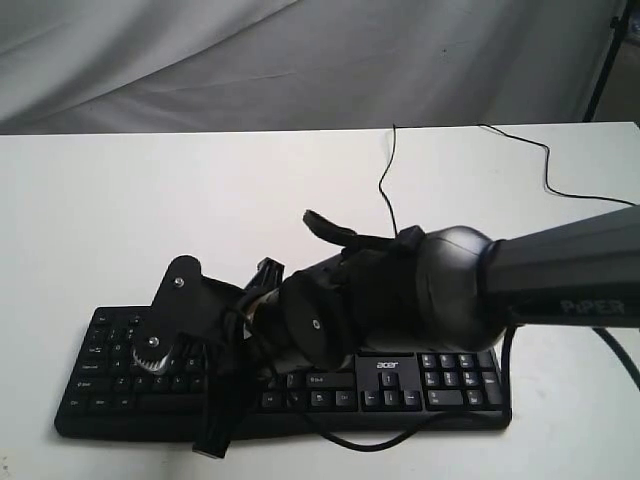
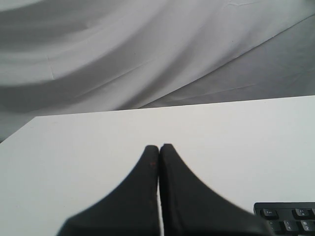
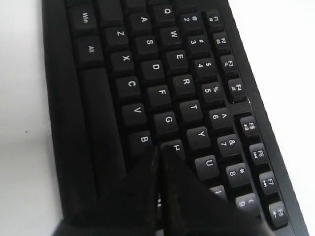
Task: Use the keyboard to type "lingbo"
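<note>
The black keyboard (image 1: 445,385) lies along the near edge of the white table, "acer" logo above its arrow keys. My right arm reaches across it from the right. The right gripper (image 1: 213,440) hangs over the letter keys. In the right wrist view the right gripper (image 3: 160,149) is shut with nothing in it, tips over the gap between the B key (image 3: 143,139) and the H key (image 3: 176,146) of the keyboard (image 3: 147,64). My left gripper (image 2: 159,146) is shut and empty over bare table, a corner of the keyboard (image 2: 288,219) beside it.
A thin black cable (image 1: 385,180) runs from the keyboard toward the back of the white table (image 1: 150,200). A second cable (image 1: 545,165) crosses the back right corner. Grey cloth (image 1: 300,60) hangs behind the table.
</note>
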Controlling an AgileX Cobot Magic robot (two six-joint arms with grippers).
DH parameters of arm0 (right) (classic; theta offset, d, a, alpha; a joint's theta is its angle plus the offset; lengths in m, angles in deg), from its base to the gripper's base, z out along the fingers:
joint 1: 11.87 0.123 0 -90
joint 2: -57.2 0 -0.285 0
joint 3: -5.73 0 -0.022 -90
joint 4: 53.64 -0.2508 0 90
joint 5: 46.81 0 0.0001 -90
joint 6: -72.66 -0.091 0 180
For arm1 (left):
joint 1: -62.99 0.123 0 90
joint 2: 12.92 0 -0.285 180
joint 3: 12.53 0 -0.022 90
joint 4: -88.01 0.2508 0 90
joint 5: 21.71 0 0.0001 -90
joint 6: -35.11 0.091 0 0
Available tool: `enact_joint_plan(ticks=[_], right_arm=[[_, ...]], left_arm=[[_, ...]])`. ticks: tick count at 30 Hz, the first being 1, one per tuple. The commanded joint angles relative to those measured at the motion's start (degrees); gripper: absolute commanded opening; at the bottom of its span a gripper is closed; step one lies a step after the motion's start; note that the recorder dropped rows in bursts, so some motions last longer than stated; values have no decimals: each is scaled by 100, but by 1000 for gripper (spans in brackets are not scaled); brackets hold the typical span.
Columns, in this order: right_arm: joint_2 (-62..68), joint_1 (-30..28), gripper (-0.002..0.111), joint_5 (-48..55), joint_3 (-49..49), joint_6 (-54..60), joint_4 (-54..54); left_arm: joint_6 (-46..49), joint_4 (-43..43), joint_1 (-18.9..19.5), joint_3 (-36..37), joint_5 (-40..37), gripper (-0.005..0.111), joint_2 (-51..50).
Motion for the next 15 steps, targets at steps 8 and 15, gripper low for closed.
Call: enact_joint_plan(ticks=[8,15], right_arm=[[175,22,0,-259,4,-9,2],[175,22,0,-258,4,6,2]], left_arm=[[-16,-3,-22,29,25,1,-18],[-16,-3,-22,29,25,1,-18]])
